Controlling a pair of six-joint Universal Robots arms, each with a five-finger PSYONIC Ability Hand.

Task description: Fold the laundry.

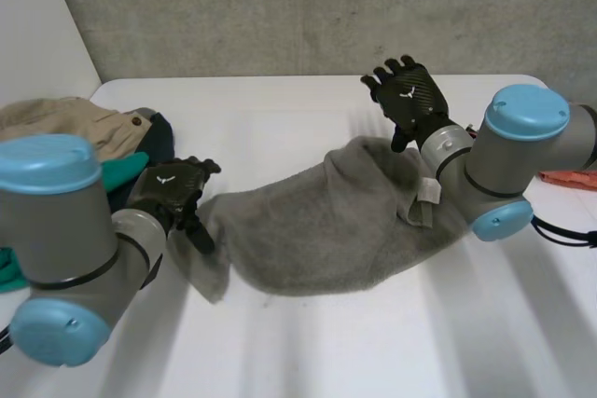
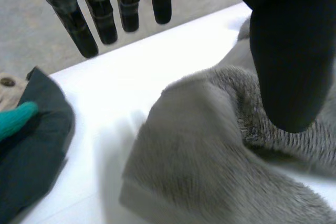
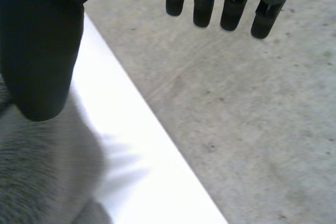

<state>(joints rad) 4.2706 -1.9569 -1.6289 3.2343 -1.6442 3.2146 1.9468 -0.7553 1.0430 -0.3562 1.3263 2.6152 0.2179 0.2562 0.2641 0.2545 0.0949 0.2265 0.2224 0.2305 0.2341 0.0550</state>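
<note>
A grey fleece garment (image 1: 326,221) lies bunched across the middle of the white table (image 1: 280,109), with a small white label (image 1: 427,193) near its right end. My left hand (image 1: 173,191) sits at the garment's left end. In the left wrist view its fingers (image 2: 100,14) are straight and off the cloth, and the thumb (image 2: 289,51) hovers over the grey fleece garment (image 2: 210,145). My right hand (image 1: 410,100) is raised above the garment's far right part, open with fingers spread. Its fingers (image 3: 210,3) are straight, with the grey fleece (image 3: 37,182) below the thumb.
A pile of laundry lies at the table's left: a beige garment (image 1: 65,118) with a button, a dark teal one (image 1: 160,137) and a green cloth (image 1: 121,174). A red item (image 1: 569,179) lies at the right edge. A concrete wall stands behind the table.
</note>
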